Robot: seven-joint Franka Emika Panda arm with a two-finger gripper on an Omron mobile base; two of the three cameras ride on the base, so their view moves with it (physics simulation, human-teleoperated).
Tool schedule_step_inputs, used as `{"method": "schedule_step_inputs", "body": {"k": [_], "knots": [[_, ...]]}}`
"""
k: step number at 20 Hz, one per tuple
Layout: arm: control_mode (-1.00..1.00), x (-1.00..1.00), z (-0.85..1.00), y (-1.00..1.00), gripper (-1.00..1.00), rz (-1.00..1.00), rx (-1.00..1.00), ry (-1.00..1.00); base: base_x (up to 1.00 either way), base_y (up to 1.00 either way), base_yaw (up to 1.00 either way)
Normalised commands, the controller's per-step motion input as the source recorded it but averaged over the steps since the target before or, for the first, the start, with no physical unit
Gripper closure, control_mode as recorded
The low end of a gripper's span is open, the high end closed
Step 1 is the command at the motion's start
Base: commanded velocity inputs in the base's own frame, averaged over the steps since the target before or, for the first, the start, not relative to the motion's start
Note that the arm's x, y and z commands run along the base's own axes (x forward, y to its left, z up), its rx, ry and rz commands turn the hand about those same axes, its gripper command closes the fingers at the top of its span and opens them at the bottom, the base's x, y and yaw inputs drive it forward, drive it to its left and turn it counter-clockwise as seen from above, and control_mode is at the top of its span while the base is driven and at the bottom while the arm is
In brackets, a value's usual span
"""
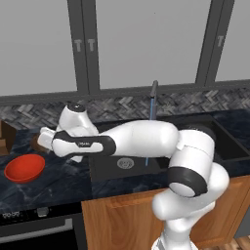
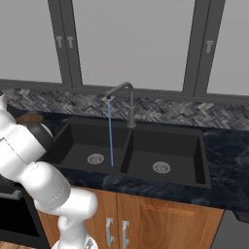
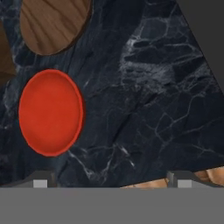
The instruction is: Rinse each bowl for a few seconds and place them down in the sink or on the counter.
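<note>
Hovering over the counter left of the sink, gripper empty, fingertips spread wide near the bottom of the hand view with nothing between them. Looking down onto bare marbled stone, well apart from both bowls.

Nearest: red bowl, upright on the counter, off to the left in the hand view, not under the fingers. In the left base view, same red bowl near the counter's front edge, just left of the hand.

Beyond it: wood bowl, partly cut by the frame edge, also on the counter, close to the red one but not touching. Glimpsed past the arm in the right base view too.

Farther off: faucet running, thin blue stream falling into the left basin, near its drain. Both basins hold nothing but drains.

Judged step: reach for the first bowl, no rinsing done yet. Next move likely calls for shifting toward the red bowl, lining one finger inside the rim and one outside, descending, pinching the thin wall, then lifting and carrying rightward under the stream. Risk: a shallow glossy rim slipping out of a light pinch.
</note>
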Motion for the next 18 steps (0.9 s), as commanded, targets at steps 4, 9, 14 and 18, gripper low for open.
{"method": "schedule_step_inputs", "body": {"k": [4, 9, 14, 18], "knots": [[-1.00, 0.21, 0.00, 0.01, -1.00, 0.00, 0.01, 0.05, 0.00, 0.00, 0.00], [-1.00, 0.19, -0.07, 0.00, -1.00, 0.00, 0.00, 0.04, 0.00, 0.00, 0.00], [-1.00, 0.12, -0.17, 0.08, -1.00, 0.00, -0.02, -0.01, 0.00, 0.00, 0.00], [-1.00, 0.09, -0.16, 0.18, -1.00, 0.00, -0.03, -0.03, 0.00, 0.00, 0.00]]}}
